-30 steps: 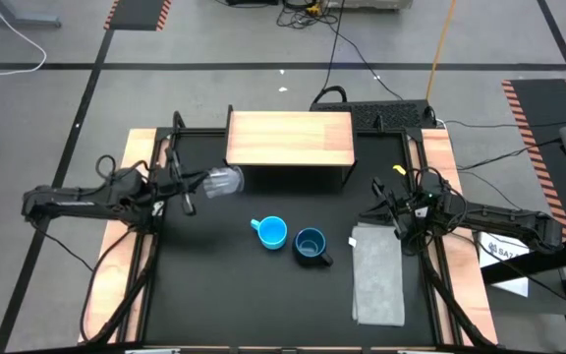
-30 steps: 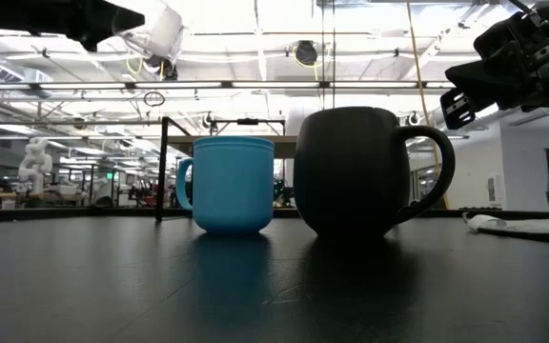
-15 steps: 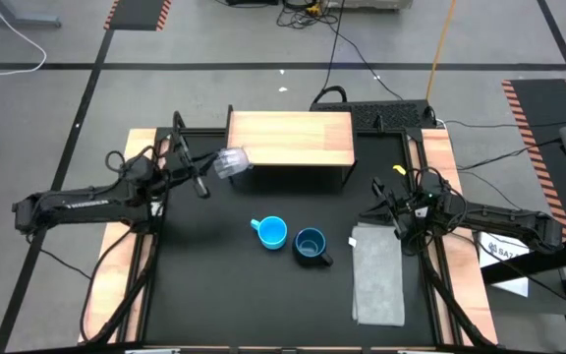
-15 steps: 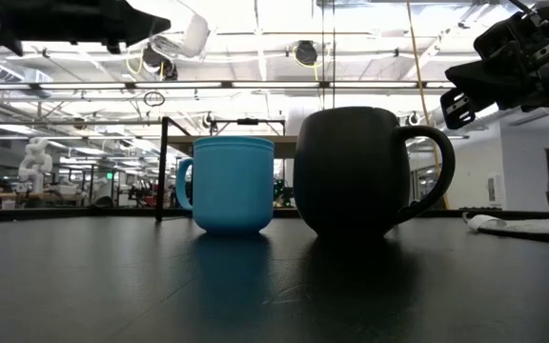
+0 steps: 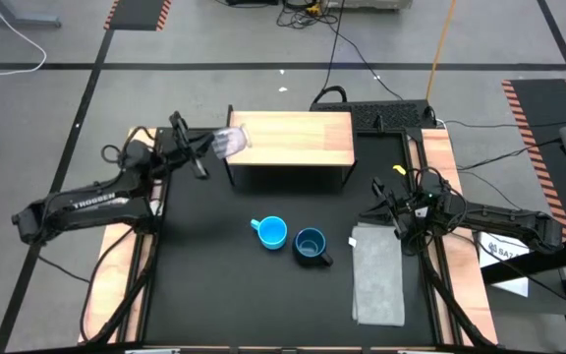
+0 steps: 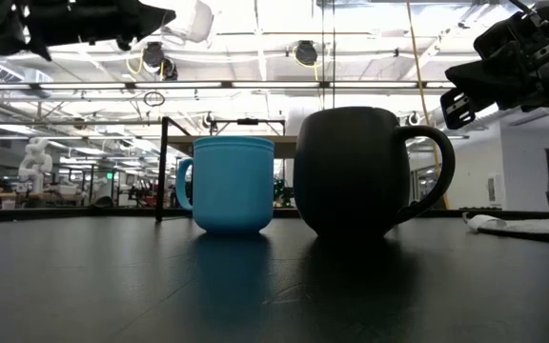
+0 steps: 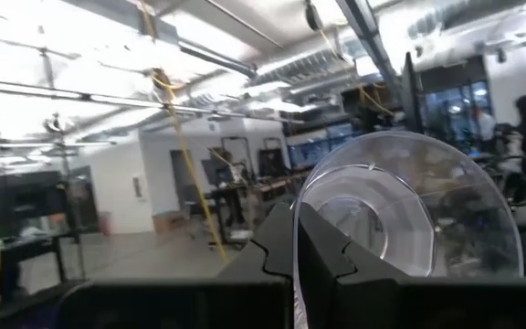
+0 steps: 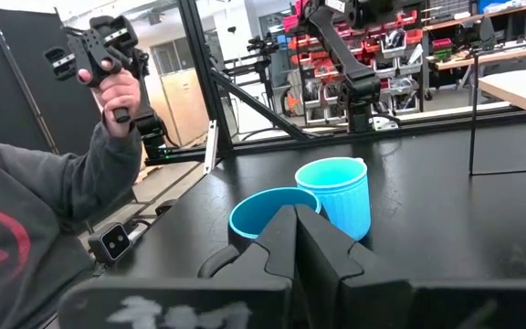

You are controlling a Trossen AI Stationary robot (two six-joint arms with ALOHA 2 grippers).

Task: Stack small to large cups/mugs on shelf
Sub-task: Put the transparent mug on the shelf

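Note:
My left gripper point(image 5: 207, 150) is shut on the clear plastic cup point(image 5: 230, 141), high over the left end of the wooden-topped shelf point(image 5: 293, 138). In the low view the cup point(image 6: 191, 19) shows near the top, and it is right of centre in the left wrist view point(image 7: 409, 206). The light-blue mug point(image 5: 271, 232) and the dark navy mug point(image 5: 310, 246) stand upright side by side on the black table in front of the shelf. My right gripper point(image 5: 393, 213) is shut and waits in the air near the table's right edge, behind the mugs point(image 8: 336, 192). My left gripper holds the clear cup by its wall at the rim point(image 7: 307, 274), pinched between the two fingers point(image 7: 277, 251). The cup is lifted clear and lies on its side in the air, sticking out beyond the fingertips toward the shelf.
A folded grey cloth point(image 5: 376, 275) lies on the table's right part, below my right gripper. Wooden side boards point(image 5: 440, 157) flank the black table. Beyond the table a person's hand point(image 8: 117, 87) holds a controller.
My left gripper has carried the clear cup up and toward the table's far edge, from in front of the shelf's left end to above that end. The arm has swung with it. The mugs have not moved.

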